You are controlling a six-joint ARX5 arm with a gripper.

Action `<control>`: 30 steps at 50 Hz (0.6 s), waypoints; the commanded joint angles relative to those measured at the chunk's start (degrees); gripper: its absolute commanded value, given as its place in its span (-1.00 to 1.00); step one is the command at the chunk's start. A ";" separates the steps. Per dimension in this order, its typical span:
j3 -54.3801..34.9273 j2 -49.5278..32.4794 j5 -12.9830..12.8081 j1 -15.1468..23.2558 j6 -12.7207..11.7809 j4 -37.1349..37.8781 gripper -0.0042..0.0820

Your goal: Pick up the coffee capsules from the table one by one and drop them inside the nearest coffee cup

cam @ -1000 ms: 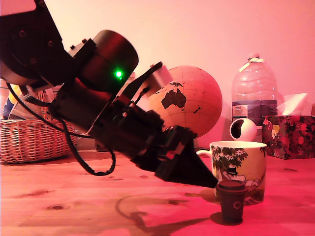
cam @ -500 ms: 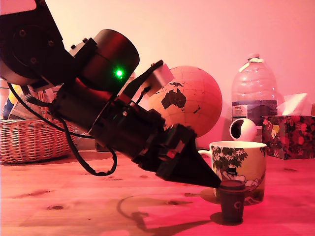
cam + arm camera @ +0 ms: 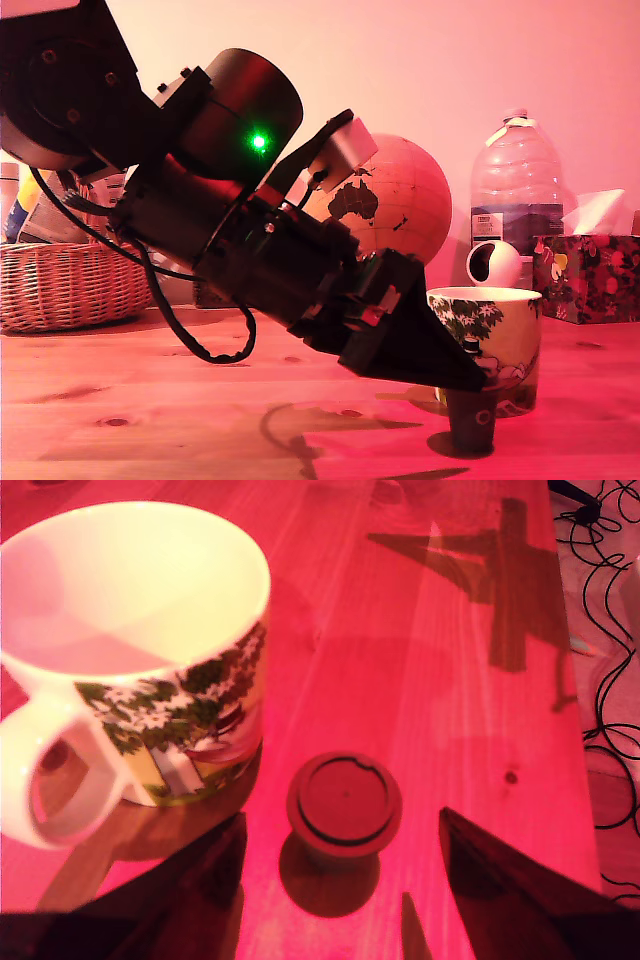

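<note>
Between the wide-open gripper (image 3: pixel 340 880) fingers, untouched, coffee capsule (image 3: pixel 344 802) stands upright on table (image 3: pixel 450 710), just beside the mug (image 3: pixel 140 630); gripper above, needs descent.

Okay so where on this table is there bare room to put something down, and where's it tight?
Bare wood lies on the table beyond the coffee capsule, toward the cable-side edge, and in the exterior view's left foreground before the wicker basket. It is crowded where the open gripper straddles the capsule beside the coffee cup.
</note>
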 commanded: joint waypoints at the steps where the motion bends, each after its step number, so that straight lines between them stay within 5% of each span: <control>1: -0.13 -0.79 0.17 -0.22 -0.07 0.26 0.37; 30: -0.11 2.36 0.24 -0.44 1.33 3.37 0.37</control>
